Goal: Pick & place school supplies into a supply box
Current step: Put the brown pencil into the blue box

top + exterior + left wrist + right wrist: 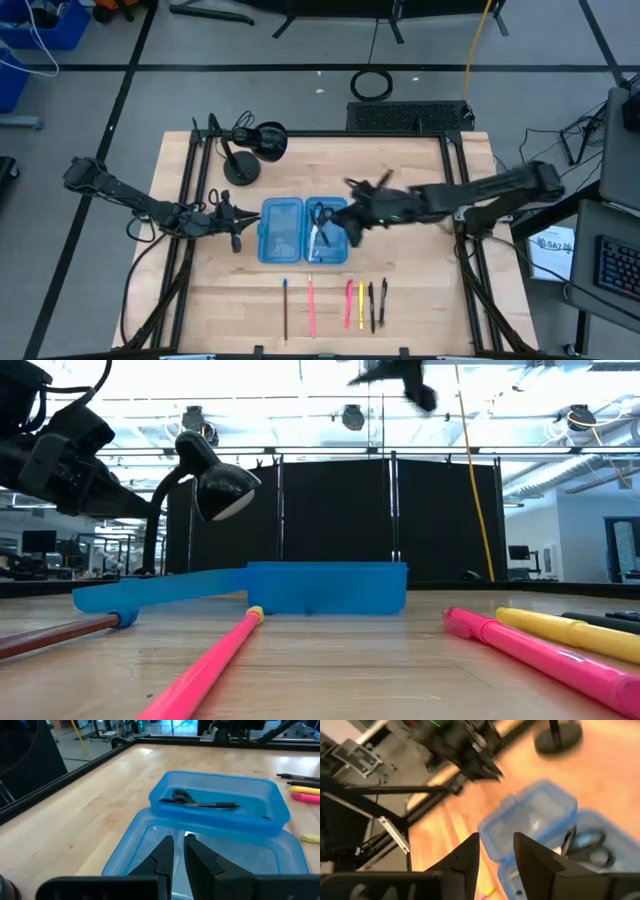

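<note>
One blue pencil case [303, 230] lies open in the middle of the wooden table [420, 300], its two halves side by side, and one pair of black-handled scissors [319, 222] rests inside the half nearer the right arm, with what looks like a dark pen beside them. Six pens and pencils remain in a row on the table near its front edge, well apart from the case: a brown pencil [285, 308], a long pink pen [311, 304], a shorter pink marker [349, 302], a yellow marker [361, 304] and two black pens [377, 304]. The right gripper [354, 222] hangs above the edge of the half holding the scissors, its two fingers spread apart and holding nothing. The left gripper [237, 224] sits just beside the empty half of the case on the opposite side, its fingers [161, 861] drawn close with a slim gap between them and nothing pinched. One black desk lamp [250, 150] stands behind the case, toward the table's back edge.
</note>
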Controlling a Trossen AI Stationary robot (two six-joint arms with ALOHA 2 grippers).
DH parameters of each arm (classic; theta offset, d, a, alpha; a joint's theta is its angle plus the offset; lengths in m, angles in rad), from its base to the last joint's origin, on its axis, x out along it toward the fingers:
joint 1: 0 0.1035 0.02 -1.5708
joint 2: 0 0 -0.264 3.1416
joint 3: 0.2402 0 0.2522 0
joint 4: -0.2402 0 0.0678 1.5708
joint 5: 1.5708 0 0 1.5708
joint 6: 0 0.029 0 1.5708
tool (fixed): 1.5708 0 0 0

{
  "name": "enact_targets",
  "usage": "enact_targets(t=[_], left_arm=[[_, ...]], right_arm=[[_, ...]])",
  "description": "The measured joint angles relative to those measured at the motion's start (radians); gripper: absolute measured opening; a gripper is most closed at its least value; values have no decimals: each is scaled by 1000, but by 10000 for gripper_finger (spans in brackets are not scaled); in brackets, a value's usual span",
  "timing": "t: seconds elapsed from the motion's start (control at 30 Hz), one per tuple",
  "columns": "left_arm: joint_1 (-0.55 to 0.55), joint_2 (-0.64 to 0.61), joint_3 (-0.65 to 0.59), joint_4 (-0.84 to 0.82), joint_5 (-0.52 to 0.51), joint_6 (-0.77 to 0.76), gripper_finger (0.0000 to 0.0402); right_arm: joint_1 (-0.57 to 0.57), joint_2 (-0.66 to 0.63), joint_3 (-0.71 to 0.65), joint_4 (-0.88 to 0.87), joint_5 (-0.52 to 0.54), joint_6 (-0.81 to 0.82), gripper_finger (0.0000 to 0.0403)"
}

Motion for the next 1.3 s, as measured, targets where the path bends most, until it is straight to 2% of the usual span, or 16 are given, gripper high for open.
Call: enact_targets(t=[0.17, 0.3, 0.43, 0.5, 0.57, 0.67, 0.77, 0.9, 0.97, 1.03, 1.17, 1.23, 1.3], left_arm=[[0, 0, 0, -19, 28, -25, 49], [0, 0, 0, -17, 26, -29, 49], [0, 0, 0, -16, 26, -41, 49], [0, 0, 0, -16, 26, -44, 49], [0, 0, 0, -16, 25, -36, 49], [0, 0, 0, -16, 16, -29, 49], [0, 0, 0, -16, -7, -30, 49], [0, 0, 0, -15, -69, -33, 49], [0, 0, 0, -13, -124, -45, 49], [0, 0, 0, -13, -172, -74, 49], [0, 0, 0, -13, -209, -131, 49], [0, 0, 0, -15, -209, -153, 49], [0, 0, 0, -20, -200, -172, 49]], right_arm=[[189, -129, -71, -20, 291, -103, 94], [297, -187, -217, -27, 481, -63, 81], [343, -234, -375, -16, 492, 7, 44], [351, -248, -447, 4, 494, -1, 16], [351, -261, -529, 70, 494, -28, 5], [312, -262, -659, 233, 438, -94, 5], [278, -263, -786, 468, 286, -253, 1], [223, -263, -962, 895, 77, -447, 1], [200, -264, -1040, 1083, 21, -523, 1], [179, -272, -1098, 1203, 19, -620, 0], [99, -360, -1144, 1235, 19, -692, 0], [49, -441, -1141, 1155, 0, -684, 0], [6, -538, -1125, 986, -62, -685, 0]])
